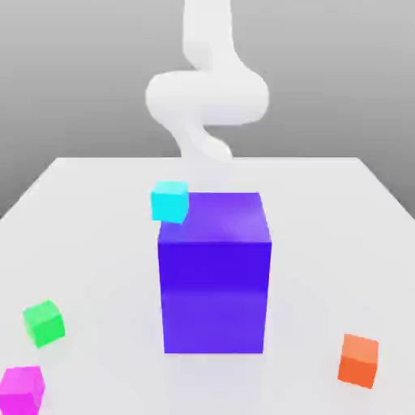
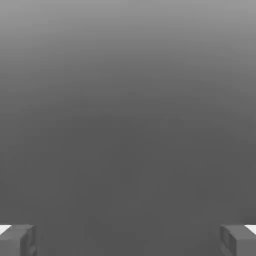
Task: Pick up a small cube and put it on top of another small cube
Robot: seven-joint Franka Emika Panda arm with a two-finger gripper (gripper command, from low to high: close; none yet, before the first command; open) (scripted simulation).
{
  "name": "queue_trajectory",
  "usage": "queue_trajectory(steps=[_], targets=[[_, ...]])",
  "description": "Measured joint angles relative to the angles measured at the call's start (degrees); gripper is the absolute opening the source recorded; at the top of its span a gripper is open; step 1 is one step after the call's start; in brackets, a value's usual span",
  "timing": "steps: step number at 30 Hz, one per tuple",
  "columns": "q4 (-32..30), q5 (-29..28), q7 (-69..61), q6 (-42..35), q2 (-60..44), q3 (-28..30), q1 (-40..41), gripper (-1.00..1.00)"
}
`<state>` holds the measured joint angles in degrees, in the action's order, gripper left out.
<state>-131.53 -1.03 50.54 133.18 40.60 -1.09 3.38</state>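
Magenta cube [image 1: 22, 391] nearest, orange [image 1: 358, 361] and green [image 1: 44, 323] cubes just beyond; the cyan cube [image 1: 170, 202] sits on the big blue block [image 1: 214, 296]; farther back, the gripper [image 2: 128, 241] is wide open, empty; picking seems due, so choose a cube and approach.

My table [image 1: 316, 194] is bright, nearly white toward its far edge; a soft sheen glazes the blue box's top [image 1: 223, 215]. My hand view is dim.
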Motion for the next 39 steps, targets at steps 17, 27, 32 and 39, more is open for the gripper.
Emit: queue_trajectory(steps=[17,27,32,39], targets=[[1.7,-7.2,32.2,9.5,-35.7,-0.2,16.5,0.0],[2.5,-1.8,44.3,15.6,-55.9,2.8,21.9,0.0],[3.6,2.6,46.4,20.4,-66.0,2.8,24.3,0.0],[4.7,2.9,46.4,24.6,-71.4,2.4,24.7,-1.0]])
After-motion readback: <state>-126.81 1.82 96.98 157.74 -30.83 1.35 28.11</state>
